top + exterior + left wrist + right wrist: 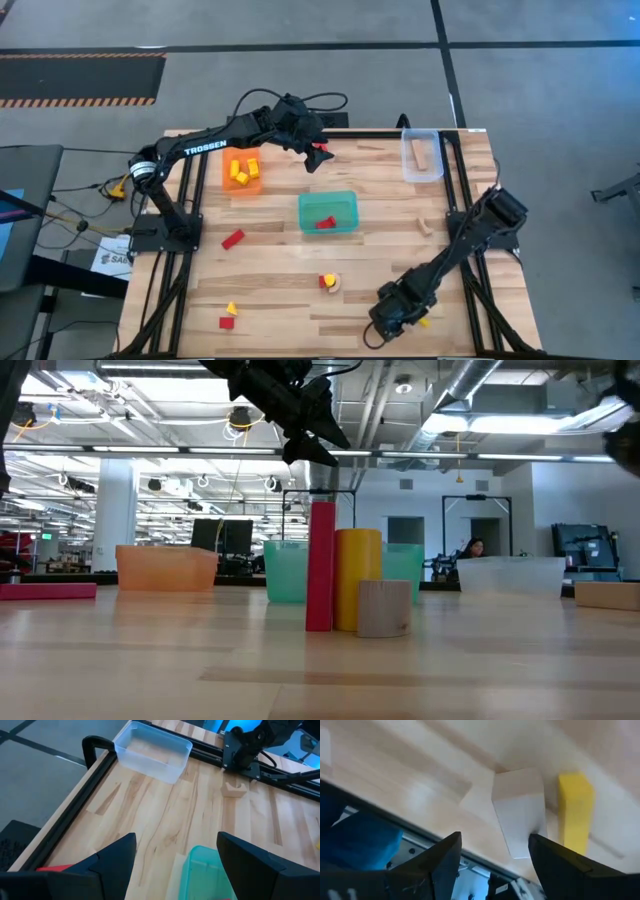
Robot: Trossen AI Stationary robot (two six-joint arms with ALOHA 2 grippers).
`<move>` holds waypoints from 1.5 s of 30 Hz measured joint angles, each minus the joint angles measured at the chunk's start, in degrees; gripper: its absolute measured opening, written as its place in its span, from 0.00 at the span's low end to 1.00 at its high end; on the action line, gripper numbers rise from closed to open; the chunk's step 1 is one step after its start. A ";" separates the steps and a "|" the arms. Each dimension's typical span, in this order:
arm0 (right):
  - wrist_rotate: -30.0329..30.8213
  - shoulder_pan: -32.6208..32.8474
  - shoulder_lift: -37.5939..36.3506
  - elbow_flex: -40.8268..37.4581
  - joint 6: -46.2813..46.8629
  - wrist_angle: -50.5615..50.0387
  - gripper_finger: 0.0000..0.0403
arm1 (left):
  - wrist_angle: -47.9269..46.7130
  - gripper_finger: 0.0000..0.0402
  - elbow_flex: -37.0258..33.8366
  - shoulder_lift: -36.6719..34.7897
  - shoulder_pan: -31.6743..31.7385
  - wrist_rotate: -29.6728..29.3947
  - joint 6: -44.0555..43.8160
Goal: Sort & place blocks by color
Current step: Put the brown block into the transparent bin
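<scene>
My left gripper (312, 155) (175, 837) hangs open, high over the table's far middle, just beyond the teal tray (328, 212), which holds red blocks (324, 222). A red block (50, 867) shows beside one of its fingers. My right gripper (392, 318) (495, 836) is open and low at the near right. Its fingers stand on either side of a pale wood block (517, 810), with a yellow bar (576, 810) next to that. Yellow blocks (242, 172) lie in the orange tray (228, 185). One pale block (420, 152) lies in the clear tray (436, 170). My left gripper has a red block (50, 867) showing at the outer side of one finger (112, 857). The finger hides where they meet, so I cannot tell whether it touches. Nothing lies between the two fingers.
Loose on the table: a red bar (233, 238), a standing cluster of a red bar (321, 565), a yellow cylinder (357, 580) and a curved wood piece (384, 608), a yellow wedge (231, 308), a red cube (227, 322) and a wood arch (427, 225). A black frame rail (95, 770) edges the table.
</scene>
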 joint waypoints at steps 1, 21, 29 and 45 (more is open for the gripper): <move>0.39 -0.48 -0.06 0.04 -1.35 -1.18 0.66 | -0.04 0.66 0.00 0.00 0.00 0.00 -0.01; 13.84 -14.56 -3.74 -0.49 -28.00 -16.32 0.66 | -0.31 0.66 0.00 0.00 0.00 0.71 -2.97; 18.12 -16.94 -10.32 -0.56 -31.01 -19.72 0.66 | -0.67 0.66 0.00 0.00 -0.04 1.01 -3.98; 17.77 -27.00 -11.21 -0.44 -71.85 -20.50 0.66 | -1.97 0.66 0.00 0.00 -0.09 0.69 -5.04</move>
